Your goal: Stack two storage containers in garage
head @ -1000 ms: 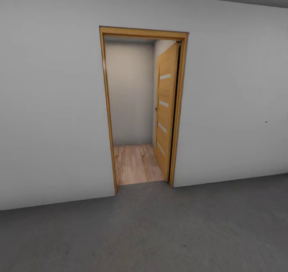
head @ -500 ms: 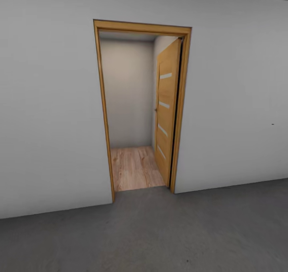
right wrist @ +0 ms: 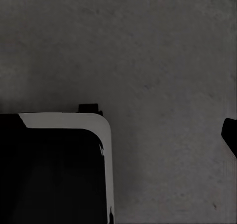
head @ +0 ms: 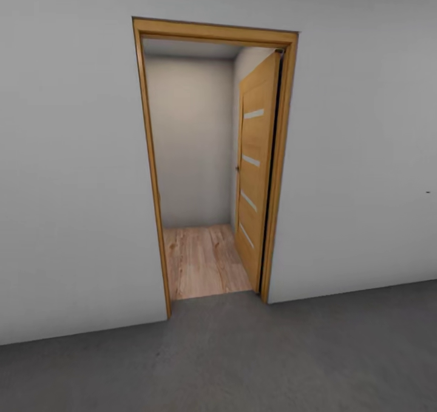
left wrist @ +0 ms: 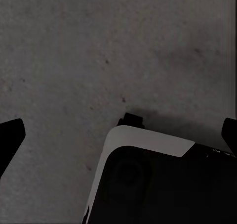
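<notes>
Facing an open wooden door from the floor, both grippers hang wide-spread, holding nothing.

I am facing a pale grey wall with a wood-framed doorway cut into it. The frame runs up both sides and across the top. A wooden door stands open inward along the right side of the opening, with four pale horizontal strips down its face and a small handle on its far edge. Through the opening I see a strip of light wood plank flooring ending at a plain back wall. A tiny dark speck sits on the wall at far right.
</notes>
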Robot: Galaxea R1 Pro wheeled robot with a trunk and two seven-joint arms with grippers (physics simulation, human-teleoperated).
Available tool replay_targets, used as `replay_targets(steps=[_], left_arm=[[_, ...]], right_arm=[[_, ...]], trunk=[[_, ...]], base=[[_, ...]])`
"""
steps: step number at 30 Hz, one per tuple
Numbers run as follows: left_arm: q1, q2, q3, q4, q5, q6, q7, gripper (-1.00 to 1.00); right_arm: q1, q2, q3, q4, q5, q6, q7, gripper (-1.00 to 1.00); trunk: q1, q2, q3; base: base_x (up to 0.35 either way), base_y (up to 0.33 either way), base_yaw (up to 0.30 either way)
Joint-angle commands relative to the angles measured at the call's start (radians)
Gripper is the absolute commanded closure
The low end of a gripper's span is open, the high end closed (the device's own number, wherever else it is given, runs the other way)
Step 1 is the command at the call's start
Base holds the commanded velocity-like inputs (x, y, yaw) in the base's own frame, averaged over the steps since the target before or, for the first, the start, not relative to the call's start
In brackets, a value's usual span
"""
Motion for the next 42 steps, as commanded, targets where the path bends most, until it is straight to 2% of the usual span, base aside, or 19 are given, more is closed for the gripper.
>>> replay_targets(steps=[1, 33, 42], left_arm=[[-0.001, 0.0, -0.006, 0.001, 0.008, -0.003, 0.002, -1.0], [-0.001, -0.002, -0.006, 0.001, 0.006, -0.003, 0.002, -1.0], [-0.001, -0.001, -0.006, 0.001, 0.006, -0.003, 0.002, -1.0]], right_arm=[[-0.001, 0.001, 0.008, 0.003, -0.007, -0.006, -0.001, -1.0], [-0.002, -0.002, 0.007, 0.003, -0.008, -0.009, -0.009, -1.0], [-0.002, -0.001, 0.007, 0.003, -0.007, -0.007, -0.009, -1.0]], trunk=[[0.001, -0.001, -0.001], [0.001, -0.001, -0.001], [0.001, -0.001, -0.001]], base=[[0.322, 0.0, 0.0], [0.322, 0.0, 0.0], [0.32, -0.08, 0.0]])
